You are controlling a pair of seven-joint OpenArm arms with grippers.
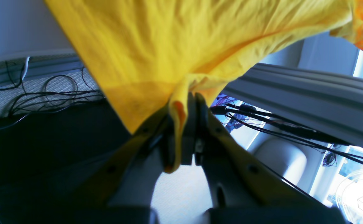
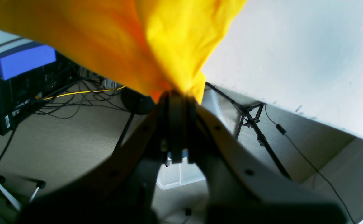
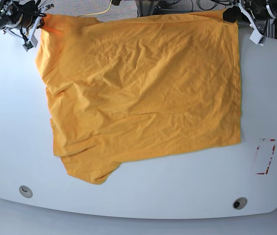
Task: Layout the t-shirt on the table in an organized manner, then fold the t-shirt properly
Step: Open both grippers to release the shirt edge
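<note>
The white surface [image 3: 143,196] carries most of the scene, with two grey grommets near its front edge and a red tape outline [image 3: 265,156] at one side. Across it spreads the t-shirt [image 3: 143,93], orange-yellow and wrinkled, its main body lying flat while its far edge is lifted and drawn out between the two arms at the surface's back corners. That stretch looks purposeful: pulling the two corners apart takes slack out of the cloth so it can settle squarely for the layout step, which appears well along, with folding not yet begun. One sleeve lies bunched at the near corner and will likely need smoothing.

The left gripper [image 1: 189,99] has its jaws fully closed, pinching a gathered corner of fabric that spills down between them. The right gripper [image 2: 176,93] is likewise clamped tight on the other corner, the cloth fanning upward from the pinch.
</note>
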